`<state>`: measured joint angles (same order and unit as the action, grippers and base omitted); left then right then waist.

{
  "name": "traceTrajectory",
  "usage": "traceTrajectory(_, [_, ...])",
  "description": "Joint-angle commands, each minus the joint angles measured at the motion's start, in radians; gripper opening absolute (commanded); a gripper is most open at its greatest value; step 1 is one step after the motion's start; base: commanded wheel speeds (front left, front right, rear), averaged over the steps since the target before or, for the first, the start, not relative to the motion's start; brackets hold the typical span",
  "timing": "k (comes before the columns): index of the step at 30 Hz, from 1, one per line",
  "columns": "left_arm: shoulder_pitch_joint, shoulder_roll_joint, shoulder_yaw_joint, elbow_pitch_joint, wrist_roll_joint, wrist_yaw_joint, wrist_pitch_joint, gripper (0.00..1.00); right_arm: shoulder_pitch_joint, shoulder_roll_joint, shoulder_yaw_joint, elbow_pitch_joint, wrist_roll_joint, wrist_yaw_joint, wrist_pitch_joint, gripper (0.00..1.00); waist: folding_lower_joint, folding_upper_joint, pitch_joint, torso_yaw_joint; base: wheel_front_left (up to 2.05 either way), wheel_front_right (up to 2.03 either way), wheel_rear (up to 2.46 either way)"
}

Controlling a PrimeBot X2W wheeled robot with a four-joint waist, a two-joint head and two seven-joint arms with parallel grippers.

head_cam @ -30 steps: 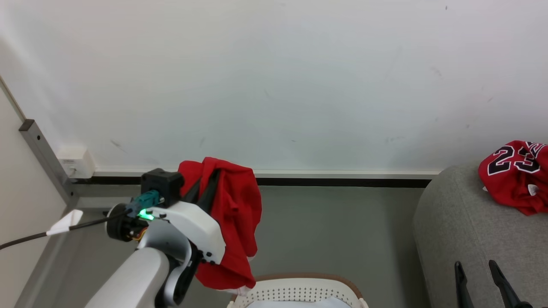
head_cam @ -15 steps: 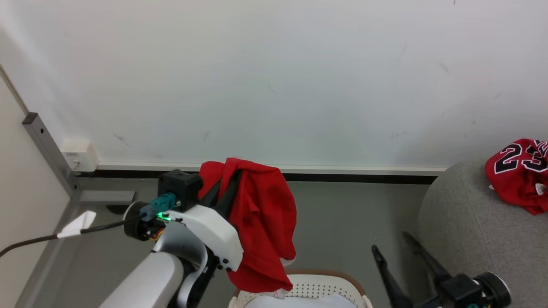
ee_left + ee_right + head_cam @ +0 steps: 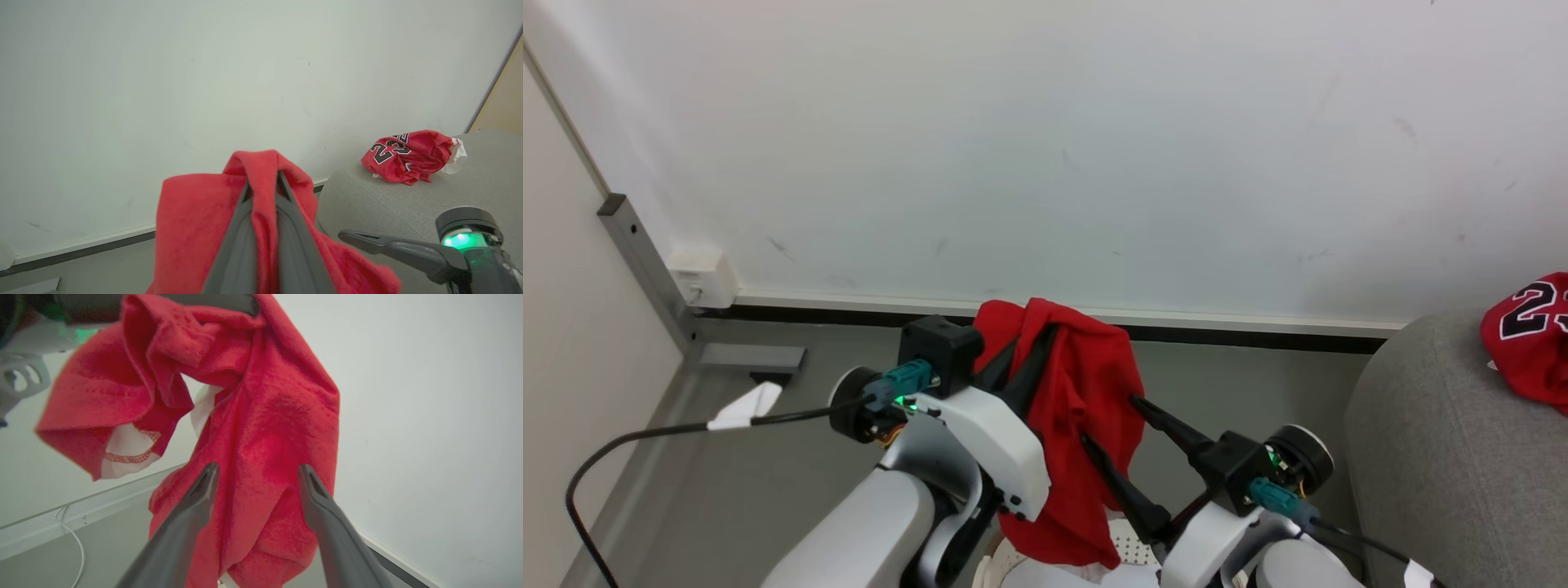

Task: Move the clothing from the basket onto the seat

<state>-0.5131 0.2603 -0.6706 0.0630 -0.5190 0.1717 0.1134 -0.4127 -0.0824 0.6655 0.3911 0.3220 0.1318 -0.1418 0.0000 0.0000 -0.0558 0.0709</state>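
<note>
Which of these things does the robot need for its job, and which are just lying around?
For the job: plain red garment, gripped in the shut left end effector; number 23 jersey on the grey seat; basket; open right end effector.

Just lying about: white wall box; grey metal post; thin white cable on the floor.

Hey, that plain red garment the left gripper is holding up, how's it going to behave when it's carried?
Probably floppy: the red garment hangs in loose folds from the shut left gripper. Likely light, since one narrow pinch carries it. Its dangling hem may swing or snag.
</note>
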Motion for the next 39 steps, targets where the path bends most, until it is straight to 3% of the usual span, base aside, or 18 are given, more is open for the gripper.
traceTrajectory(1, [-0.015, -0.008, -0.003, 0.009, 0.007, -0.005, -0.001, 0.00, -0.036, 0.006, 0.015, 0.037, 0.017, -0.002, -0.005, 1.00, 0.0000, 0.0000, 0.001, 0.006, 0.00, 0.00, 0.00])
traceTrajectory(7, [-0.050, -0.050, -0.033, 0.044, 0.004, -0.025, -0.008, 0.00, -0.159, 0.033, 0.076, 0.242, 0.079, -0.002, -0.027, 1.00, 0.0000, 0.0000, 0.001, 0.022, 0.00, 0.00, 0.00])
traceTrajectory(11, [-0.069, -0.079, -0.049, 0.076, -0.002, -0.038, -0.012, 0.00, -0.208, 0.033, 0.147, 0.281, 0.204, -0.002, -0.049, 1.00, 0.0000, 0.0000, -0.001, 0.037, 0.00, 0.00, 0.00])
traceTrajectory(13, [-0.076, -0.092, -0.055, 0.091, -0.007, -0.043, -0.019, 0.00, -0.228, 0.033, 0.168, 0.295, 0.265, -0.002, -0.064, 0.00, 0.0000, 0.0000, 0.000, 0.041, 0.00, 0.00, 0.00])
traceTrajectory(20, [-0.085, -0.098, -0.055, 0.139, -0.017, -0.052, -0.037, 0.00, -0.274, 0.033, 0.250, 0.344, 0.362, -0.002, -0.108, 0.00, 0.0000, 0.0000, -0.004, 0.044, 0.00, 0.00, 0.00])
traceTrajectory(29, [-0.072, -0.082, -0.047, 0.154, -0.020, -0.039, -0.049, 0.00, -0.306, 0.033, 0.270, 0.380, 0.412, -0.002, -0.122, 0.00, 0.0000, 0.0000, -0.004, 0.023, 0.00, 0.00, 0.00])
traceTrajectory(30, [-0.070, -0.081, -0.047, 0.154, -0.021, -0.037, -0.050, 0.04, -0.309, 0.034, 0.266, 0.379, 0.414, -0.002, -0.122, 0.00, 0.0000, 0.0000, -0.004, 0.020, 0.00, 0.00, 0.00])
traceTrajectory(33, [-0.068, -0.075, -0.048, 0.150, -0.017, -0.033, -0.054, 0.45, -0.307, 0.033, 0.246, 0.372, 0.411, -0.002, -0.123, 0.00, 0.0000, 0.0000, -0.001, 0.014, 0.00, 0.00, 0.00])
traceTrajectory(34, [-0.067, -0.072, -0.048, 0.149, -0.016, -0.033, -0.056, 0.91, -0.306, 0.033, 0.242, 0.370, 0.407, -0.002, -0.123, 0.00, 0.0000, 0.0000, -0.001, 0.012, 0.00, 0.00, 0.00])
traceTrajectory(35, [-0.066, -0.070, -0.049, 0.148, -0.015, -0.032, -0.054, 1.00, -0.303, 0.033, 0.237, 0.367, 0.403, -0.002, -0.123, 0.00, 0.0000, 0.0000, 0.000, 0.011, 0.00, 0.00, 0.00])
traceTrajectory(39, [-0.062, -0.066, -0.049, 0.144, -0.015, -0.028, -0.056, 1.00, -0.295, 0.033, 0.220, 0.366, 0.389, -0.002, -0.123, 0.00, 0.0000, 0.0000, 0.003, 0.004, 0.00, 0.00, 0.00])
